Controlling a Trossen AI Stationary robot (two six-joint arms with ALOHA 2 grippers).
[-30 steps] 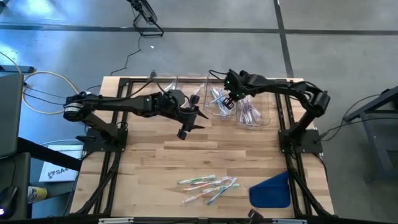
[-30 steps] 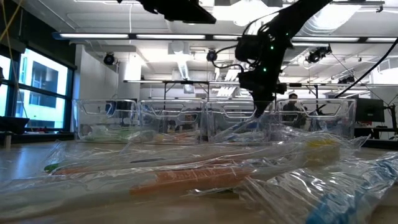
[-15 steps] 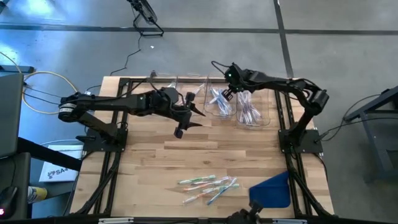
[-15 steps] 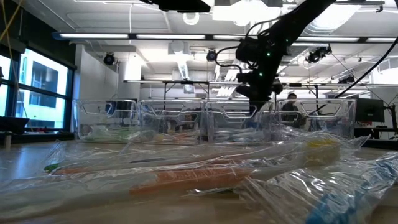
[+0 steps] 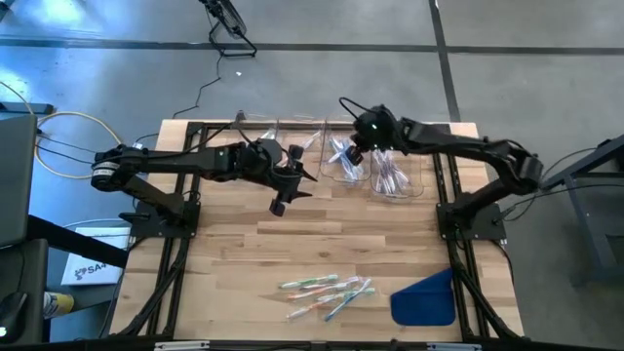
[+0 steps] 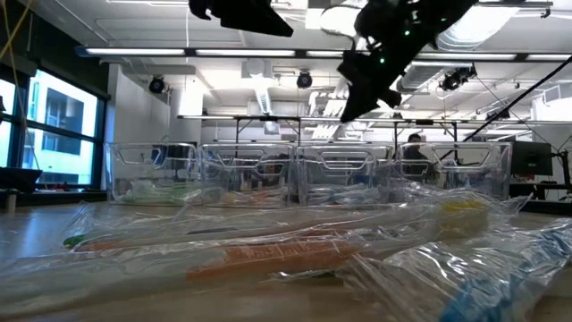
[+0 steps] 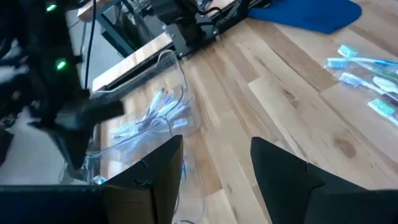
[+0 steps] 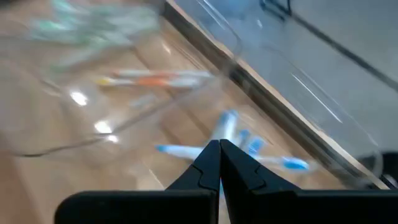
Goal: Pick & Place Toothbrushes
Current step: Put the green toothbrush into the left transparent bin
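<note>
Several toothbrushes [image 5: 327, 292] in clear wrappers lie loose on the wooden table near its front edge; they fill the low view's foreground [image 6: 268, 250]. More lie in the clear bins [image 5: 336, 156] at the far edge: blue ones [image 8: 230, 140] under my right gripper, an orange one [image 8: 155, 78] in the bin beside it. My right gripper [image 8: 219, 162] hangs shut and empty above the bins [image 6: 357, 98]. My left gripper [image 7: 217, 168] hovers open above the table's middle [image 5: 295, 185], holding nothing.
A blue flat cloth-like piece [image 5: 426, 297] lies at the front right corner. The row of clear bins [image 6: 304, 170] stands along the far edge. Bare wood [image 5: 292, 244] lies between the bins and the loose pile. A person [image 6: 414, 143] shows far behind the table.
My right gripper has risen out of the bin with the blue toothbrushes and tipped to a flatter slant, staying shut and empty. The toothbrushes in the bin stay where they were.
</note>
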